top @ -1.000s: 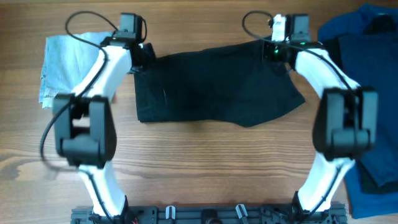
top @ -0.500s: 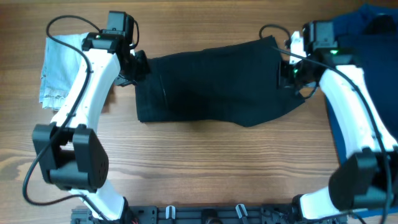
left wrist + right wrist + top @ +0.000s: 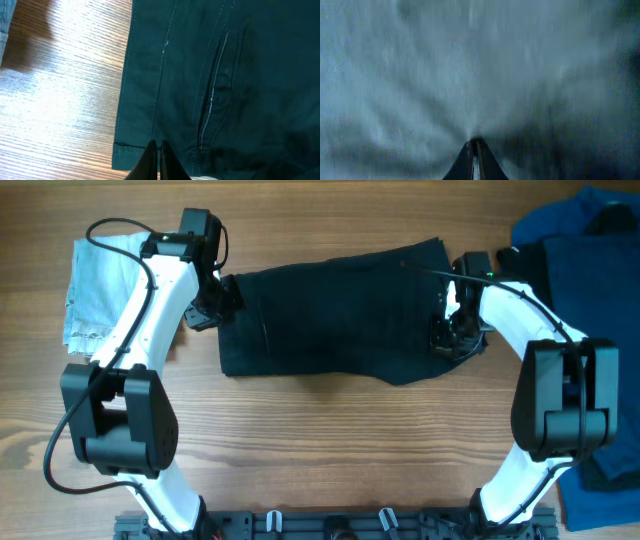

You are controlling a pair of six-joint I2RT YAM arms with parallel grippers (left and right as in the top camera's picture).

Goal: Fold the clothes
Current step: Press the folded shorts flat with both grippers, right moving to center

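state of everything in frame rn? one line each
black shorts: lying on the table, folded in half
left gripper: shut and empty, above the black shorts' left edge
right gripper: shut on the black shorts, fabric puckered at its tips
pale-blue garment: folded, far left
blue clothes pile: heaped, unfolded, far right

Wooden table [image 3: 330, 440], grain running side to side. Folded in half across the middle, black shorts [image 3: 340, 310]. At the left, toward the far edge, folded pale-blue denim [image 3: 95, 290], apart from the shorts. Along the right edge, heaped blue clothes [image 3: 590, 240], reaching the near corner.
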